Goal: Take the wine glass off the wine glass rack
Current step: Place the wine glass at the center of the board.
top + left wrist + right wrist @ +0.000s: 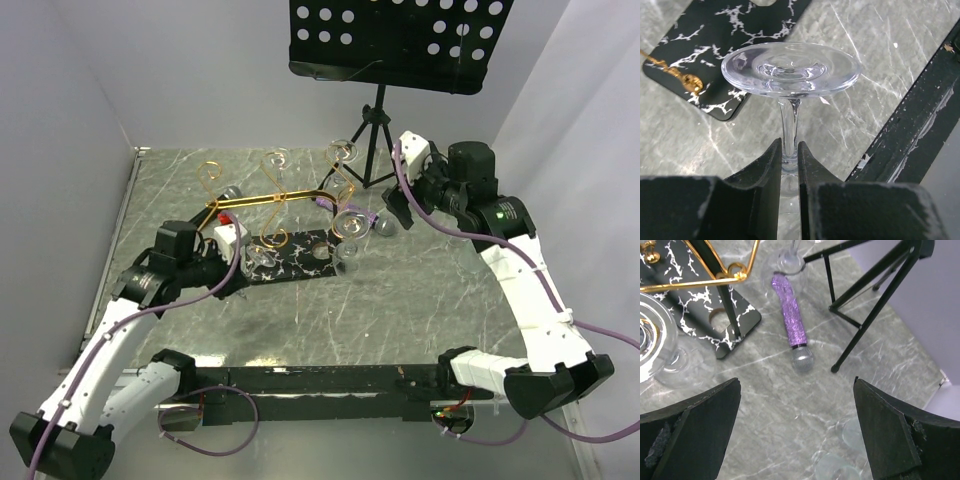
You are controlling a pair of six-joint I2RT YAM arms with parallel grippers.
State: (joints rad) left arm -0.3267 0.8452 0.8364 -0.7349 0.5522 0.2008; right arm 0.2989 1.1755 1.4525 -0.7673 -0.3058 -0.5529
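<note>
The gold wine glass rack stands on its black white-veined base mid-table. My left gripper is shut on the stem of a clear wine glass, whose round foot faces the camera above the table beside the base's corner. In the top view this gripper is at the base's left end. My right gripper is open and empty above the table, right of the rack. Other glasses still hang on the rack, one at its right end.
A purple microphone lies by the base's right end. The black tripod music stand stands behind it, its legs near my right gripper. Clear glasses sit on the table below the right gripper. A black rail runs along the near edge.
</note>
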